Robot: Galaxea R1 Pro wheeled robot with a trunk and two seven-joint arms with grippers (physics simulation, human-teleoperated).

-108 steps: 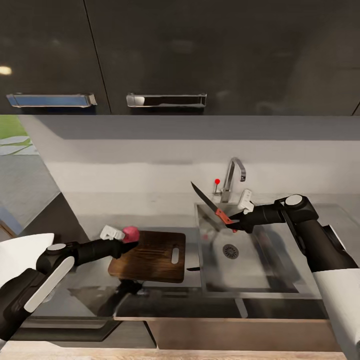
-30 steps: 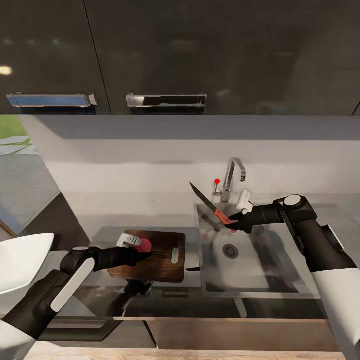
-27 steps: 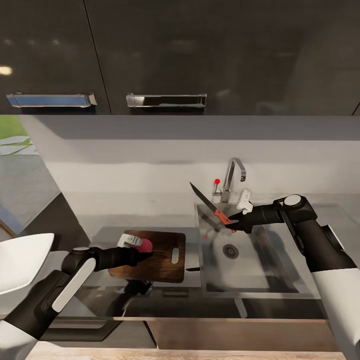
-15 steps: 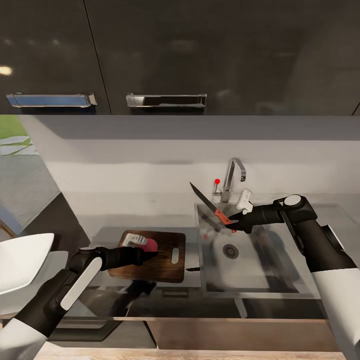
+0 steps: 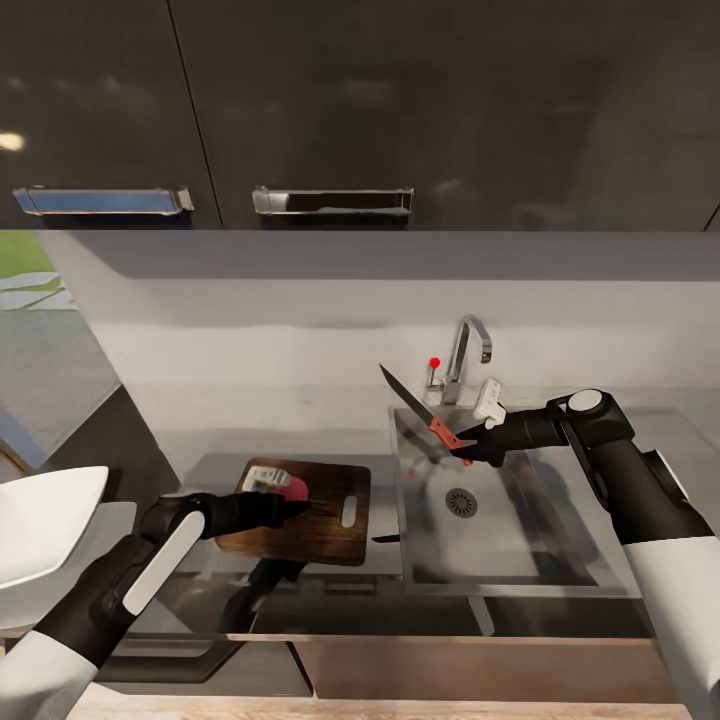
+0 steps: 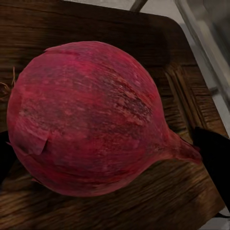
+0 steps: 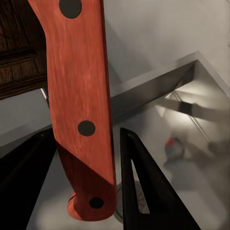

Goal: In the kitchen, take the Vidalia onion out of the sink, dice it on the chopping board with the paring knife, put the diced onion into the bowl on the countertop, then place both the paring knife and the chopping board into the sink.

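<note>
1. The left gripper (image 5: pixel 290 497) holds the rounded pinkish-red Vidalia onion (image 5: pixel 293 488) clamped between its fingers. The left wrist view shows the onion (image 6: pixel 91 117) low over, or resting on, the dark brown wooden chopping board (image 6: pixel 187 91); contact cannot be confirmed.
2. The rectangular board with its slot handle hole (image 5: pixel 330 515) lies on the smooth grey countertop (image 5: pixel 190 440), just beside the stainless steel sink (image 5: pixel 520 540). This placement likely serves the cutting step: the onion sits on the surface where it is to be diced.
3. The right gripper (image 5: pixel 468 450) is closed on the red handle of the dark-bladed paring knife (image 5: pixel 425 412), held above the basin with the blade pointing up and away. This likely keeps the edge away from the left arm until the onion is set down.
4. A white square-rimmed bowl (image 5: pixel 45 520) stands well apart, at the left.
5. Compared with 3.6 s ago, the left arm has carried the onion from the board's far left corner to a point further in over the board. The knife's pose is practically unchanged.
</note>
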